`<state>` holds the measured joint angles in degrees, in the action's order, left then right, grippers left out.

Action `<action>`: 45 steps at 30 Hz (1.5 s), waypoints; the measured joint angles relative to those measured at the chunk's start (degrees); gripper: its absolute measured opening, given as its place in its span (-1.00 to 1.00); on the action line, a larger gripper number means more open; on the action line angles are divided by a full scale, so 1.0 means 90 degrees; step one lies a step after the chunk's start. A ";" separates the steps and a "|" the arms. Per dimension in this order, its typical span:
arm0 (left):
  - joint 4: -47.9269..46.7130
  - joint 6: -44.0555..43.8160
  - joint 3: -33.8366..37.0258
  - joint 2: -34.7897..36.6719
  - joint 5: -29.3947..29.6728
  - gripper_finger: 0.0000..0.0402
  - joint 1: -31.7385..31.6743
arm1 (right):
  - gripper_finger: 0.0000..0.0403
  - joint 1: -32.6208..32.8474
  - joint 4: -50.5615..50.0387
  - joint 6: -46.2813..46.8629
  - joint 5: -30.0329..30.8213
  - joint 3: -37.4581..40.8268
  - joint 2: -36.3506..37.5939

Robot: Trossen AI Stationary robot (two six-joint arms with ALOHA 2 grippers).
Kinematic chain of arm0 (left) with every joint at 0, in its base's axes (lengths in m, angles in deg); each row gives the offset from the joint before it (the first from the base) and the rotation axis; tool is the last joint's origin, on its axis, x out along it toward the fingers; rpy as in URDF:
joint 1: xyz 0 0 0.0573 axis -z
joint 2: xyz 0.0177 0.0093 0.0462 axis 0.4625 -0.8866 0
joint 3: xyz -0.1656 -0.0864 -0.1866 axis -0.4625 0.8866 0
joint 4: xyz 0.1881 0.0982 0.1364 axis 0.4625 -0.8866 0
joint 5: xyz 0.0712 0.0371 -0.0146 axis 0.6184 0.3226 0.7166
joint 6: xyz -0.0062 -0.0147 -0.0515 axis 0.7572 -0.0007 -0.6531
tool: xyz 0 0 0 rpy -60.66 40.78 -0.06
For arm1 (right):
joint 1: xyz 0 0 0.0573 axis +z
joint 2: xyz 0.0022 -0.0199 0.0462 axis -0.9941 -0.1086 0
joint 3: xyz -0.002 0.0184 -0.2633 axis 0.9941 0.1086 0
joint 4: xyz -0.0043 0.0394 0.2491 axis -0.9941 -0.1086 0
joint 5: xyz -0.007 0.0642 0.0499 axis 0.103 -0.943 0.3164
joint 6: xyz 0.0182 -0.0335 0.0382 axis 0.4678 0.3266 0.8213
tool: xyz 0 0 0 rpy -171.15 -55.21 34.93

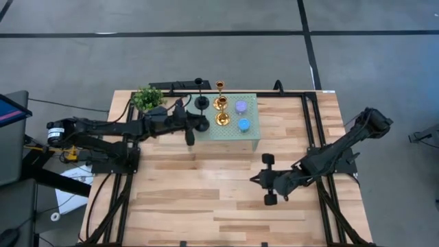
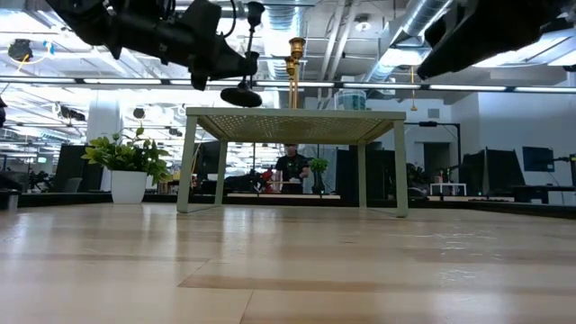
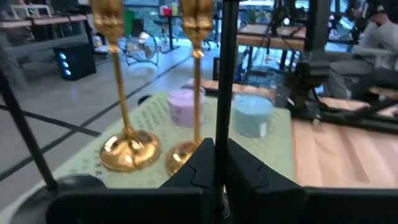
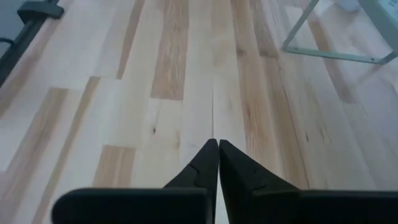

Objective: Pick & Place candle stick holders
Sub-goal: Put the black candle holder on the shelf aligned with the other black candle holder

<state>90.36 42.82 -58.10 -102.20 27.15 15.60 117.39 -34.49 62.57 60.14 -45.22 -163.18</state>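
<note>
A mint-green perforated stand [image 1: 250, 137] at the table's far middle carries two gold holders [image 1: 221, 104], a lilac holder [image 1: 241, 106], a blue holder [image 1: 243, 125] and one black holder [image 1: 201, 103], all standing on their bases. My left gripper [image 1: 194, 127] is over the stand's left edge, shut on the second black holder [image 2: 243, 54]. My right gripper [image 4: 217, 149] is shut and empty, over bare table at the near right. My left gripper pinches the black holder's thin stem [image 3: 224, 93] between its two fingers, on the lower part just above the round base [image 2: 241, 94]. The fingers come level from the table's left and lie across the stem. The holder stands upright, lifted clear of the stand's top.
A small green potted plant [image 1: 148, 98] stands left of the stand at the table's far left. Bare wooden table [image 1: 206, 199] lies in front of the stand. A person [image 2: 290, 166] shows in the room far behind the stand.
</note>
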 joint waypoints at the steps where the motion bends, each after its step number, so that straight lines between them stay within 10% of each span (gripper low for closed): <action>1: 0.0091 -0.0004 -0.0001 -0.0054 0.0004 -0.93 -0.0032 | -0.98 0.0000 0.0030 -0.0002 0.0001 0.0040 0.0038; 16: 0.1269 -0.0155 -0.0002 -0.1306 -0.0050 -0.93 -0.0341 | -1.00 0.0194 0.0121 -0.0015 -0.0002 0.0072 0.0082; 33: 0.0833 -0.0170 0.0173 -0.1019 0.0022 -0.93 -0.0337 | -1.00 0.0311 0.0175 0.0168 -0.0002 0.0067 0.0082; 45: 0.0617 -0.0338 0.0721 0.0042 0.0210 -0.56 -0.0293 | -1.00 0.0311 0.0228 0.0168 -0.0002 0.0065 0.0082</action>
<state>95.92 39.78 -51.61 -101.82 29.03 12.96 120.19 -32.44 64.08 60.12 -44.64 -162.44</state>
